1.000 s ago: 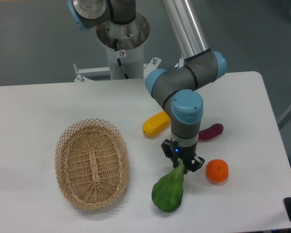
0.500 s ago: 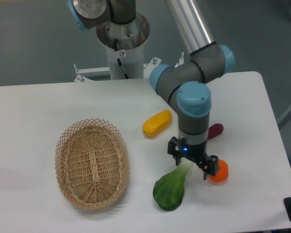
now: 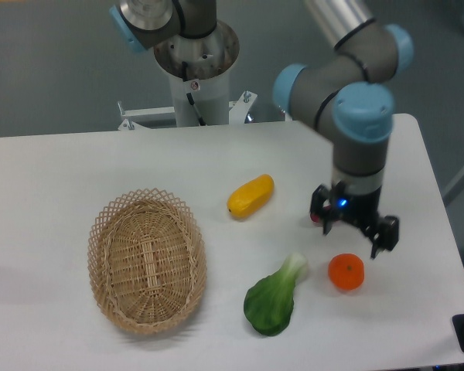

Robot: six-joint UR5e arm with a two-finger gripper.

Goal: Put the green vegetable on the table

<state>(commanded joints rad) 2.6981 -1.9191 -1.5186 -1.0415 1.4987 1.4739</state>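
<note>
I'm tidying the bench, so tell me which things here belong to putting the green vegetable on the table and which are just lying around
Part of the job:
green vegetable, lying on the table
gripper, open and holding nothing

Just lying about:
wicker basket
yellow vegetable
orange

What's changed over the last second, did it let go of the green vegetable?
Yes. The gripper released the green vegetable, now lying free on the table, then rose and swung right, open. Basket, yellow vegetable and orange stayed put.
</note>
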